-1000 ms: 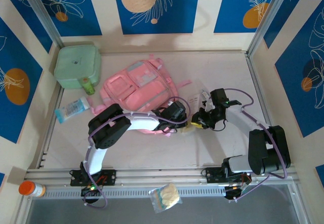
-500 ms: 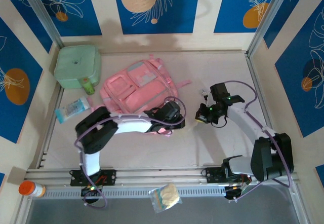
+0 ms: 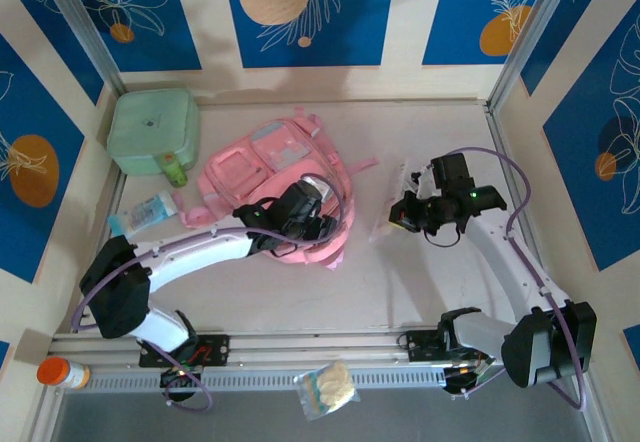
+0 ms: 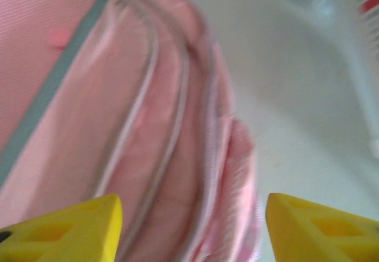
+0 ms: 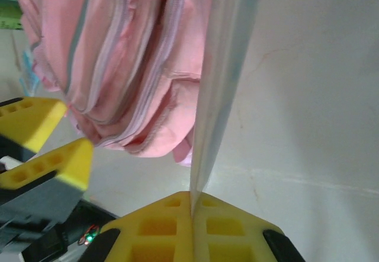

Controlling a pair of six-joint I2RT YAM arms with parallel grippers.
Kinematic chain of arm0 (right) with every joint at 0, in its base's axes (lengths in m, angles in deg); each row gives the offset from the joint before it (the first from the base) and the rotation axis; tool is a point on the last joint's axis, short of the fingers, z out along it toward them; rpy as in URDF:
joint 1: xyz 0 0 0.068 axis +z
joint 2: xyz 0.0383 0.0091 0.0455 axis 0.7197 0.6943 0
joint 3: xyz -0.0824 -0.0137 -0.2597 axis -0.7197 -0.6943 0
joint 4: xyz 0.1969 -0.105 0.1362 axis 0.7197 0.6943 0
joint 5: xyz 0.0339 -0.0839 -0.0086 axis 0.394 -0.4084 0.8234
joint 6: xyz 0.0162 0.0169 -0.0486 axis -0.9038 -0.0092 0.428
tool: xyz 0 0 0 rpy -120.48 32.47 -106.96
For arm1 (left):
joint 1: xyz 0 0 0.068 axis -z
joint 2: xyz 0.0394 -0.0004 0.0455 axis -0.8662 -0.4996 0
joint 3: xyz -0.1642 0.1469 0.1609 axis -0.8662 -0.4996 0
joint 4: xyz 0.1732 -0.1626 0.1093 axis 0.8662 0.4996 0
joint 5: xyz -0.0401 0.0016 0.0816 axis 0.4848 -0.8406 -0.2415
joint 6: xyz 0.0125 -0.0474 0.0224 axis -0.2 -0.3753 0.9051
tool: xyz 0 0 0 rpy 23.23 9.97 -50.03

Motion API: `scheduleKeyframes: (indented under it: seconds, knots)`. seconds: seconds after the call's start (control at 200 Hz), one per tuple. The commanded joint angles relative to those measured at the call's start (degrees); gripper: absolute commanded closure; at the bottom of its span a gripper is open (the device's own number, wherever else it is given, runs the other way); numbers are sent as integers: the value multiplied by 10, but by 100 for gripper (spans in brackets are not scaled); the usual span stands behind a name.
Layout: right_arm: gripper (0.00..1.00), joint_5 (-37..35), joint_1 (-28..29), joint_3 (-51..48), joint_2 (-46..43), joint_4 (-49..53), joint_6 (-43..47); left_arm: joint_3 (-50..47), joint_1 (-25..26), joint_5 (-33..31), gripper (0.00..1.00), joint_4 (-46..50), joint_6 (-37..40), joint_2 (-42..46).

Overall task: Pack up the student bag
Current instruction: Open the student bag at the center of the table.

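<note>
Nearest to me, well in front of the student bag (image 3: 255, 177), a clear pouch of pale snacks (image 3: 325, 390) lay on the rail. An orange-capped bottle (image 3: 62, 372) sat far off to the bag's near left. Any print on either was too small to read. The left gripper (image 4: 192, 214) hung over the bag's near right corner, its yellow fingers (image 4: 71, 229) spread apart around nothing, and I could not tell if they touched the blurred fabric below. Just right of the bag, the right gripper (image 5: 192, 208) had its fingers pressed together on the edge of a clear plastic sleeve (image 5: 222, 66), whose contents I could not make out. The bag lay flat mid-table, soft pink with paler grey-pink panels, zip pockets and trailing straps, its near edge partly hidden under the left arm. Left of it lay a blue-and-white packet (image 3: 143, 215) with unreadable lettering. Beyond that sat a mint-green square case (image 3: 152, 127), with a small green bottle (image 3: 176, 171) against it.
</note>
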Motion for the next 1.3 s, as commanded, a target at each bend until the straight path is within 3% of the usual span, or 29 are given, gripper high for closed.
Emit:
scheduleKeyframes:
  seconds: [0.0, 0.21, 0.44, 0.565, 0.9, 1.116, 1.296]
  knots:
    - [100, 44, -2, 17, -9, 0, -15, 20, -23, -63, 31, 64, 114, -14]
    - [100, 54, -4, 14, -1, -15, -25, 23, -46, -55, 24, 39, 186, -52]
    - [100, 63, -6, 9, 8, -30, -30, 57, -69, -67, 27, 41, 225, -108]
    - [100, 63, -9, 6, 9, -31, -30, 68, -81, -88, 40, 37, 225, -123]
    - [100, 76, -12, 15, 11, -25, -26, 106, -102, -70, 100, 51, 237, -99]
    - [100, 101, 23, 35, 33, -71, -57, 176, -105, -62, 100, 97, 169, -39]
    - [100, 122, 97, 64, 76, -194, -111, 220, -112, -66, 100, 112, 118, -8]
